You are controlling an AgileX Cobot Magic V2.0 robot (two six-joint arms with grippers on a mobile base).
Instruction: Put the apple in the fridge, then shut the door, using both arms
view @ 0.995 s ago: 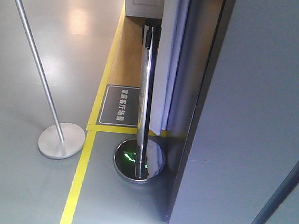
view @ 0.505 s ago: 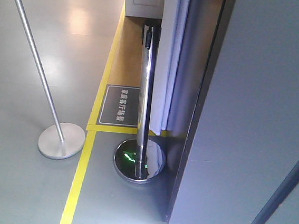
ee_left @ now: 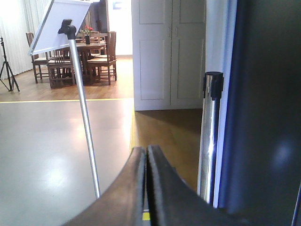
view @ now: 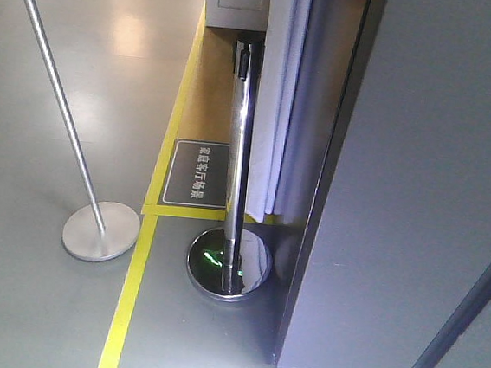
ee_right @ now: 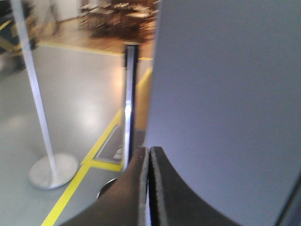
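The apple is not in view. A tall flat dark grey face of the fridge fills the right of the front view, and its white interior is hidden. It also shows in the right wrist view and as a dark edge in the left wrist view. A second grey panel with a dark edge crosses the lower right corner; I cannot tell whether it is the door. My left gripper is shut and empty, held level beside the fridge. My right gripper is shut and empty, close to the grey face.
A chrome stanchion post on a round base stands just left of the fridge. A slanted sign pole with a flat base stands further left. Yellow floor tape and a floor label lie between. White cupboard doors are behind.
The dark edge of the panel at the lower right has not changed. The rest of the front view is the same.
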